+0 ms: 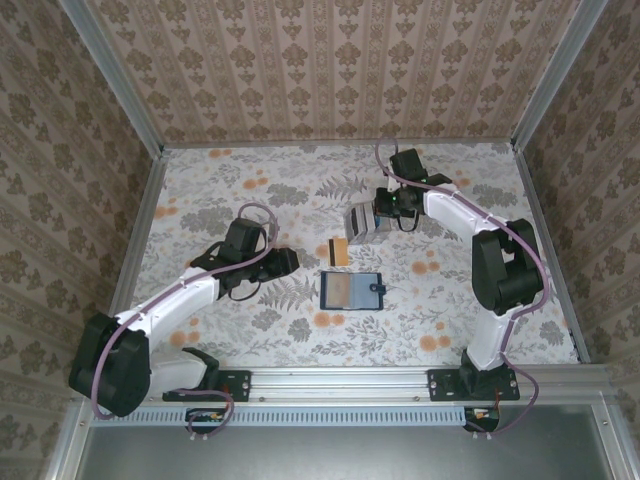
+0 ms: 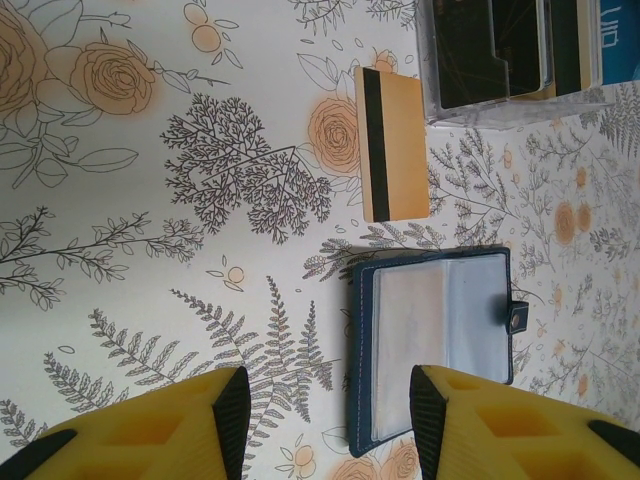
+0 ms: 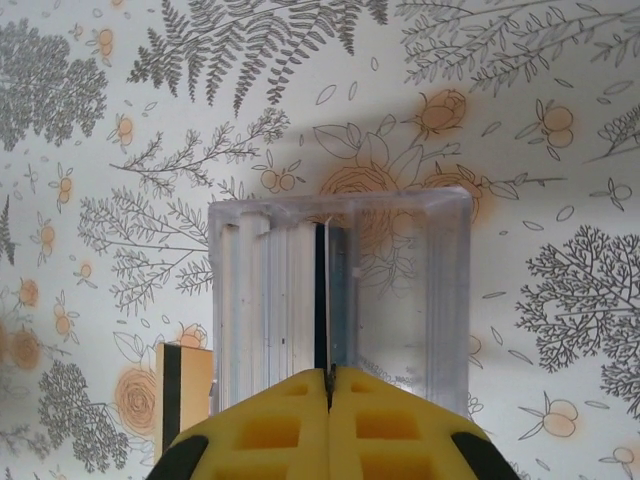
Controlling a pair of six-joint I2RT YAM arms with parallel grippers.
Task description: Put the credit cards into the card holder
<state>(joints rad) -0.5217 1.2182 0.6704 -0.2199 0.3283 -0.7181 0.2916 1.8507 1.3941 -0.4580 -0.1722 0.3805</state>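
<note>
As holder (image 1: 352, 290) lies open, mid-frame: gold card (image 1: 338, 251) just above
Right gripper (image 3: 329, 373): shut on boxed card (image 3: 321, 290)
Left gripper (image 2: 330, 405): half open, empty

Reaches the left arm (image 1: 170, 300) forward at a slant, wrist low, and holds the left end effector (image 2: 330, 420) partly open. Folds the right arm (image 1: 500, 265) at the elbow, points the right end effector (image 3: 328, 378) down, fully closed.

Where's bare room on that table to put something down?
The table is bare at its far left corner, beyond the left arm, and in the near strip between holder and rail. The middle is crowded: box, gold card and holder lie close.
</note>
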